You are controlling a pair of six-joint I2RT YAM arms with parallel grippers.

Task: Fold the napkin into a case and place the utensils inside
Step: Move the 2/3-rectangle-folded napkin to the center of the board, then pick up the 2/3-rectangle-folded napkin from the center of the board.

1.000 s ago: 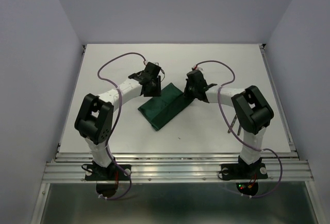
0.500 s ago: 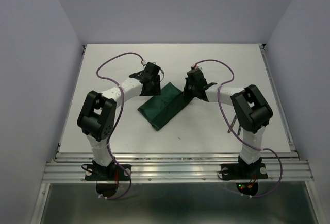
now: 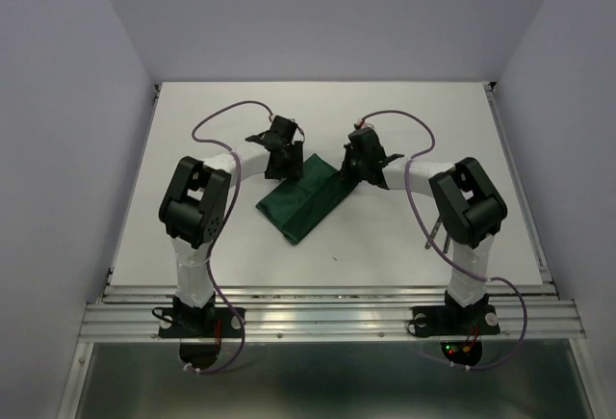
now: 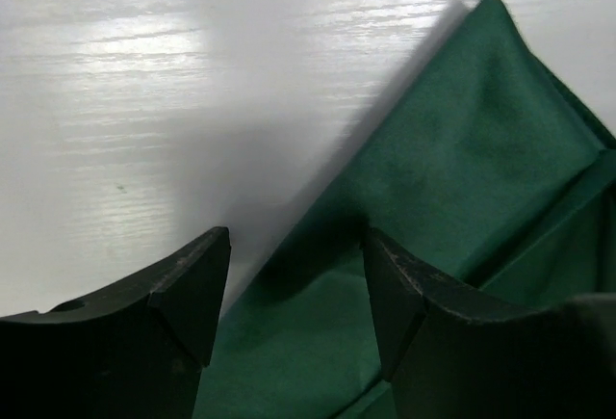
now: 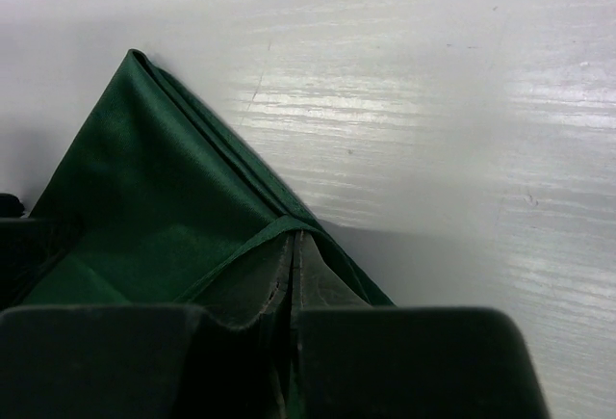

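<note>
Opened wider than a second ago with left hand (image 4: 294, 250) over napkin (image 3: 300, 204), pinching its fold with right hand (image 5: 292, 246), utensils (image 3: 435, 231) well behind.

A: Item one, furniture?
B: One white table (image 3: 404, 120), matt, with a faint streaked grain. An aluminium rail (image 3: 327, 315) runs along its near edge.
A: Walls?
B: Three, pale lavender, plain: back wall (image 3: 327, 14), left wall (image 3: 58, 149), right wall (image 3: 577, 101).
A: Light?
B: Soft and even; a pale sheen (image 4: 125, 43) lies on the tabletop.
</note>
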